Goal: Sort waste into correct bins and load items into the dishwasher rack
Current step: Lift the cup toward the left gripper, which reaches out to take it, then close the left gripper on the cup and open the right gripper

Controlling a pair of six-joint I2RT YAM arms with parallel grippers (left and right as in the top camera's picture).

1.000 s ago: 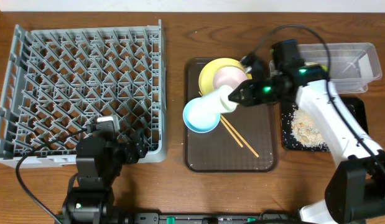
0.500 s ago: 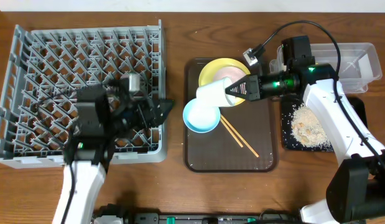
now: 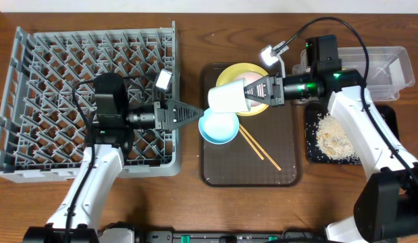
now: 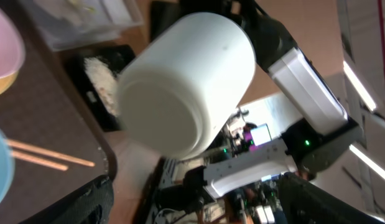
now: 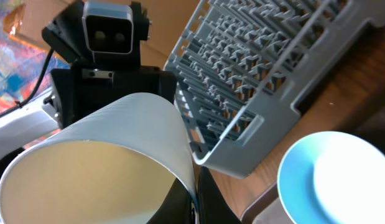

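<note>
The large grey plastic lattice rack (image 3: 60,61) fills the 9 o'clock side of the wooden worktop (image 3: 188,202). The brown rectangular serving tray (image 3: 222,172) lies at the centre. Above the tray's 10 o'clock corner hangs the white round cup (image 3: 227,99), tipped on its side and clear of the light blue round bowl (image 3: 219,128) just at its 6 o'clock.

The right end effector (image 3: 257,90) pinches the cup's rim wall from 3 o'clock, one finger inside the mouth. The left end effector (image 3: 188,115) reaches in from 9 o'clock with its fingers spread wide, the cup's base facing it and not yet between them.

This looks like a hand-over. To do it well, the left should rise slightly toward 12 o'clock so its fingers straddle the cup's body near the base. It should then close firmly before the right lets go, since an early release would drop the cup onto the bowl.
</note>
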